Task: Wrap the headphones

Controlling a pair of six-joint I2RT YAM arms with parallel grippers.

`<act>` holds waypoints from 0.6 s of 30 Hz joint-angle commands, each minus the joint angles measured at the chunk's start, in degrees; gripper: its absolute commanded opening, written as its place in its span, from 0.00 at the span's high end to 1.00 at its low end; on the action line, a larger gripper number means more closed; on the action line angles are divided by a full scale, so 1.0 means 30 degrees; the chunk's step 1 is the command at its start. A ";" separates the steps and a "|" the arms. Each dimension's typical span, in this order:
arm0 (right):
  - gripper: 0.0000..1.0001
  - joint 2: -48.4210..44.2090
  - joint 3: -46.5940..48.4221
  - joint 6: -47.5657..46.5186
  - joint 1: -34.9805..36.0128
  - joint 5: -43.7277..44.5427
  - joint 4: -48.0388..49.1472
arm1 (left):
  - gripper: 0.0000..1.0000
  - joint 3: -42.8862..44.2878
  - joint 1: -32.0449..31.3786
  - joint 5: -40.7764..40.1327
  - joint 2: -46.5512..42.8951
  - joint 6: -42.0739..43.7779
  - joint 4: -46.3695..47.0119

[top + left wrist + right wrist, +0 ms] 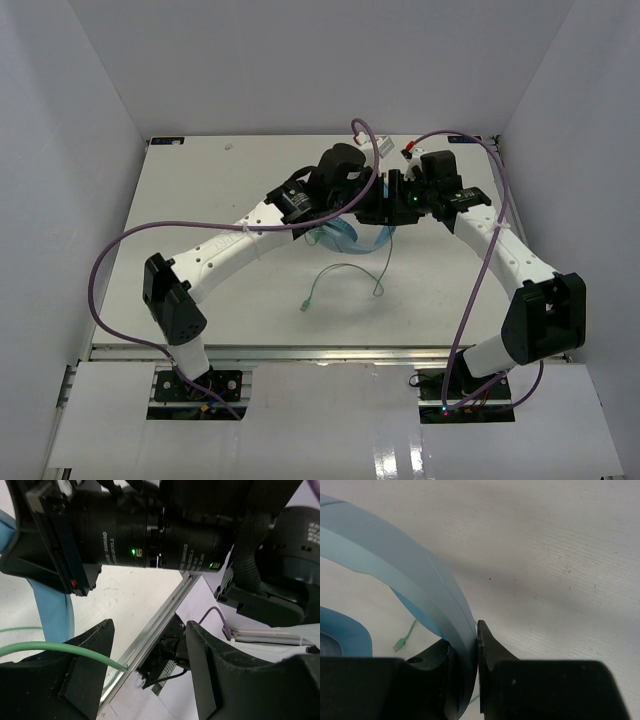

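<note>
The headphones (pixel 338 236) look light, and their two parts should handle differently. The headband (pixel 410 565) is a smooth, flat strip, probably stiff yet springy, so it gives a sure hold but could slide between hard fingers. The cable (pixel 350 268) is thin and limp, will go wherever it is dragged, and is best taken a little way up from its small plug (pixel 304 307). The set hangs above mid-tabletop (pixel 200 190), under the two wrists. It is light blue with a broad curved band, and the pale green cable trails in a loose loop toward the near edge. The ear cups are mostly hidden by the arms, so their padding is hard to judge. The right claw (pixel 466 646) is clamped on the headband, the blue strip pinched between its fingers. The left claw (pixel 150 645) stands with its jaws apart and grips nothing. The cable crosses the front of one finger (pixel 85 670) and appears to end in the gap.
</note>
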 commanded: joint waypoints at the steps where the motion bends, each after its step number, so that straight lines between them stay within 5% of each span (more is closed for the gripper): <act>1: 0.92 -0.1346 0.0275 0.0917 0.0021 -0.0939 0.1236 | 0.30 0.1216 0.0434 0.0650 0.0226 0.0215 -0.0403; 18: 0.92 -0.2726 -0.2388 -0.1211 0.0821 0.2150 0.2445 | 0.29 0.5186 0.1850 0.1764 0.1996 -0.0588 -0.0975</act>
